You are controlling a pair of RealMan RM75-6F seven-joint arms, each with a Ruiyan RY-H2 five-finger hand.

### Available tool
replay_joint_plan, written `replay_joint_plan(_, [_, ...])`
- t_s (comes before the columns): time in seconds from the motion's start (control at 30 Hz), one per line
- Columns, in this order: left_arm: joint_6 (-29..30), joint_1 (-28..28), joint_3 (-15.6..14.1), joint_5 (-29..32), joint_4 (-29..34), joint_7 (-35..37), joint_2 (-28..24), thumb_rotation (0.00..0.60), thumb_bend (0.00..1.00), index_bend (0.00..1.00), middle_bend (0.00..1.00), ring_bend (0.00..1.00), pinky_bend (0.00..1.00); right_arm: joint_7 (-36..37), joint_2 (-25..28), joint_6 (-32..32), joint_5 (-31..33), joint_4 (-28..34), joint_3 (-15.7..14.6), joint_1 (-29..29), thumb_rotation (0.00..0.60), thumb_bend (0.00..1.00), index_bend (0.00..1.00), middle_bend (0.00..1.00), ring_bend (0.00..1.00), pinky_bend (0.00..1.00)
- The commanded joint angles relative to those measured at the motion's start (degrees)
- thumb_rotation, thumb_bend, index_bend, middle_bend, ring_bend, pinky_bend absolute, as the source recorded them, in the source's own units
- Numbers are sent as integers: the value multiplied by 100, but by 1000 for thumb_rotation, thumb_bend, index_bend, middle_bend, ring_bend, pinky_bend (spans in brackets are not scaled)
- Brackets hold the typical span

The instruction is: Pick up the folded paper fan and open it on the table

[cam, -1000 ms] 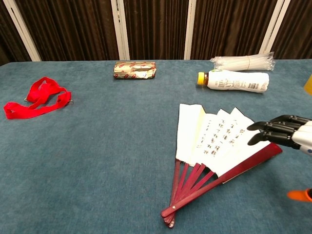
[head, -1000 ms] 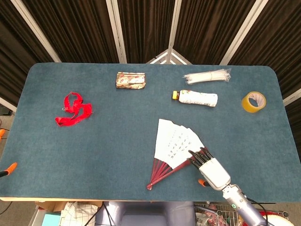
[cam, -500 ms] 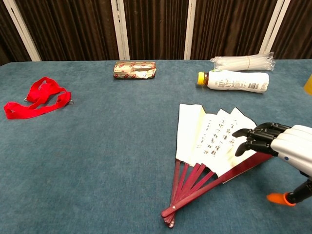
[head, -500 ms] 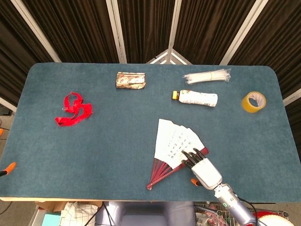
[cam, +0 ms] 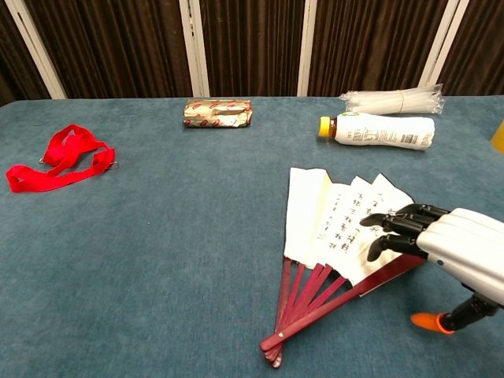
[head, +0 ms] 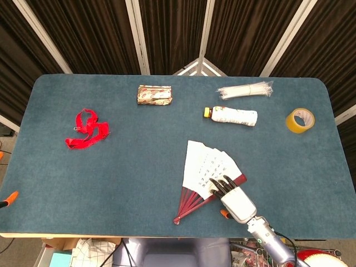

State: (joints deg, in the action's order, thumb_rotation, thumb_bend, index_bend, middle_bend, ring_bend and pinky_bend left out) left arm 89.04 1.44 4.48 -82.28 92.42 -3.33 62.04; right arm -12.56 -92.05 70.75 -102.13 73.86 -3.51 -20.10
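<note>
Paper fan (head: 207, 173) lies partly opened on the blue table (head: 139, 161), leaf spread toward the far side, red ribs (cam: 311, 303) converging on a pivot at the near edge. It serves as the landmark for everything here.

Right hand (head: 233, 197) sits over the fan's right-hand outer rib, dark fingertips (cam: 383, 223) curled down over the lower right corner of the paper leaf. Fingers are bunched close together, bent, and clamp nothing; whether they press the paper or hover just above it cannot be told. Compared with a second ago, the hand has moved left and nearer the table's near edge, from the fan's right fringe to further over the leaf; in the chest view it covers more of the outer rib than before. The fan itself has not shifted: same spread, same pivot spot.

Left hand shows only its orange fingertips, at the left edge of the head view.

Unchanged around the fan: plastic bottle (head: 233, 115) lying on its side just beyond the leaf; bundle of clear straws (head: 246, 90) further back than the bottle; roll of tape (head: 300, 120) far to the fan's right; wrapped packet (head: 154, 95) beyond and to the fan's left; red ribbon (head: 86, 129) well off to the left.
</note>
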Motion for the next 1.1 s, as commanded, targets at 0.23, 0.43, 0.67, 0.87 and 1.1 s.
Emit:
replay_joint_plan(0.23, [-21,4,10,28,-9,21,-4,600,167,0,0,0,95,-192,-205,-9,58,-80,11,-22,600,213,332,114,187,138])
replay_joint_plan(0.43, [-25,7,11,28,-13,18,-5,600,167,0,0,0,95,-314,-390,34,136,-102,78,-22,600,222,342,114,187,143])
replay_joint_plan(0.67, [-42,13,21,55,-23,19,0,600,167,0,0,0,95,-402,-584,134,174,-146,113,-5,600,263,371,114,187,148])
replay_joint_plan(0.87, [-48,18,25,61,-26,8,6,600,167,0,0,0,95,-415,-680,68,259,-183,106,-23,600,262,372,114,187,148])
replay_joint_plan(1.1, [-63,26,26,68,-25,-7,11,600,167,0,0,0,95,-453,-795,105,300,-188,114,-20,600,267,407,114,187,148])
